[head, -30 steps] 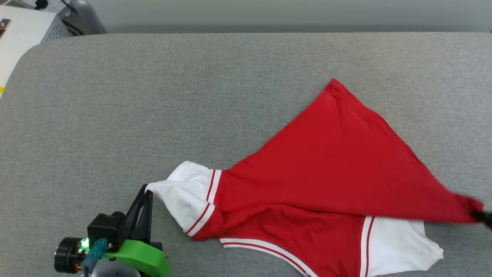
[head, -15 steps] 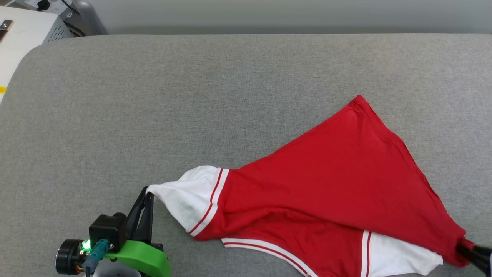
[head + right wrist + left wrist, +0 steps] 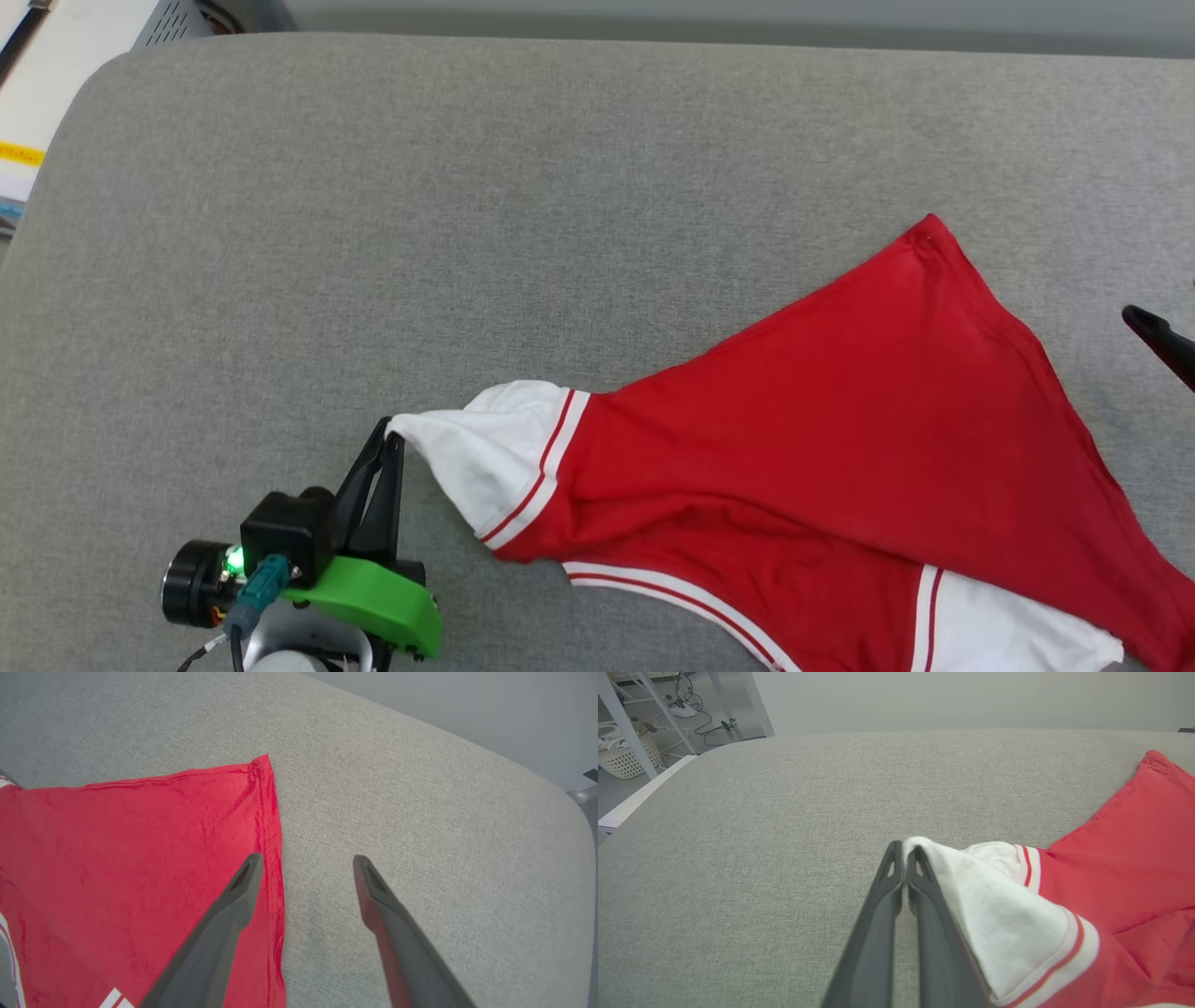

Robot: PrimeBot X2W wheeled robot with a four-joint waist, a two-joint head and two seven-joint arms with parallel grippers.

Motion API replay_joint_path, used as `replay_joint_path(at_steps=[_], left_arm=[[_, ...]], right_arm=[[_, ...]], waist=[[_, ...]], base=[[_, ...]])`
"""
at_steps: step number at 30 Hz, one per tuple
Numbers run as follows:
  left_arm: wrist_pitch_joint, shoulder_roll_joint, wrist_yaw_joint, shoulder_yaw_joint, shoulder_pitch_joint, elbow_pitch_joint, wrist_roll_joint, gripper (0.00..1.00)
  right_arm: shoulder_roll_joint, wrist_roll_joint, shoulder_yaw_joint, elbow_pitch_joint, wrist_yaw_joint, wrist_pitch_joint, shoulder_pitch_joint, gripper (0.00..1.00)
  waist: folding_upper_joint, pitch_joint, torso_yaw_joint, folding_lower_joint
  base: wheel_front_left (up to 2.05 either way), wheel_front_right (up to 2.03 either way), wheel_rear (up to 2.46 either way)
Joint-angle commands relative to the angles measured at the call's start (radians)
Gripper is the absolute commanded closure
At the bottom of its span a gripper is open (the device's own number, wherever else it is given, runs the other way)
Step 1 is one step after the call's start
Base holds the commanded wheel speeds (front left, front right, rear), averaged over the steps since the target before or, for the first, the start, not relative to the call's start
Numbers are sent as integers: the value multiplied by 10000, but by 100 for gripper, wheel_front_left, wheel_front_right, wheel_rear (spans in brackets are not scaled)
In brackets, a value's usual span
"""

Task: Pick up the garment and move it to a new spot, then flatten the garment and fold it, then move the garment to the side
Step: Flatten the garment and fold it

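**Item:** garment (image 3: 840, 439), lying on the grey table (image 3: 467, 233), right of centre on the near side.

**Cut off:** we lose its near edge and part of the right-hand sleeve past the head view's bottom border. Of the right gripper (image 3: 307, 858), that view gives us one fingertip (image 3: 1153, 329) at its right border.

**Axis:** we read it as long from left to right, with one red hem corner pointing to the far side.

**Look:** red body, white sleeves, red-and-white trim, creased.

**Tools:** the left gripper (image 3: 390, 431) pinches the left-hand sleeve's tip. The right gripper is spread wide and holds nothing, one finger over the hem and the other over bare table.
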Motion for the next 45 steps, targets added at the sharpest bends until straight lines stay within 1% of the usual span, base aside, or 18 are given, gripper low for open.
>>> replay_joint_path(at_steps=[1,5,9,11,14,17,20,21,24,25,26,27,28,32,34,39,43,45], left_arm=[[-3,-52,-43,-24,-281,-31,145,100],[-56,-200,-106,-191,-618,-52,270,100],[-116,-425,-224,-408,-1028,41,374,100],[-160,-525,-271,-471,-1203,118,395,100],[-233,-665,-344,-574,-1431,221,438,100],[-311,-786,-394,-646,-1605,336,462,100],[-377,-866,-425,-673,-1712,443,457,100],[-407,-888,-435,-670,-1733,497,446,100],[-472,-937,-465,-672,-1775,644,418,100],[-497,-941,-464,-651,-1771,701,401,100],[-516,-942,-469,-634,-1766,744,383,100],[-540,-945,-486,-612,-1759,804,349,100],[-558,-952,-507,-598,-1759,861,319,100],[-643,-971,-614,-510,-1800,1108,201,100],[-674,-895,-641,-459,-1802,1212,213,100],[-720,-577,-682,-278,-1869,1254,281,100],[-682,-275,-780,-59,-2174,1158,253,100],[-610,-134,-796,105,-2403,1004,203,100]], right_arm=[[67,-126,255,-28,-6,277,-497,0],[341,-361,1238,483,-6,1268,-2154,0],[785,-660,2301,1572,-6,2136,-3691,0],[1018,-852,2743,2233,-6,2372,-4279,0],[1291,-1106,3292,3166,-6,2435,-4951,0],[1590,-1166,3718,4118,-6,2245,-5400,0],[1752,-1228,4183,4881,-6,1934,-5554,0],[1801,-1224,4493,5129,-6,1895,-5503,0],[1840,-872,5211,5516,-6,1914,-5316,0],[1850,-715,5395,5564,-6,1837,-5308,3],[1847,-630,5488,5592,-6,1671,-5337,77],[1839,-518,5583,5628,-6,1439,-5371,100],[1829,-387,5620,5674,-6,1240,-5388,100],[1739,-139,5673,5712,-6,-203,-5578,100],[1720,23,5640,5677,-6,-879,-5632,100],[1501,166,5534,5377,-6,-2793,-5674,100],[1396,-19,5317,5128,-6,-4118,-5570,100],[1440,-111,5149,5013,-6,-4579,-5451,100]], waist=[[-1,380,364,0],[-1,790,693,0],[-1,1192,1061,0],[-1,1352,1194,0],[-1,1566,1407,0],[-1,1748,1558,0],[-1,1873,1645,0],[-1,1891,1650,0],[-1,1893,1650,0],[-1,1871,1606,0],[-1,1846,1569,0],[-1,1794,1516,0],[-1,1740,1486,0],[-1,1362,1295,0],[-1,1092,1161,0],[-1,288,851,0],[-1,-325,589,0],[-1,-580,460,0]], base=[[0,0,0],[0,0,0],[0,0,0],[0,0,0],[0,0,0],[0,0,0],[0,0,0],[0,0,0],[0,0,0],[0,0,0],[0,0,0],[0,0,0],[0,0,0],[0,0,0],[0,0,0],[0,0,0],[0,0,0],[0,0,0]])
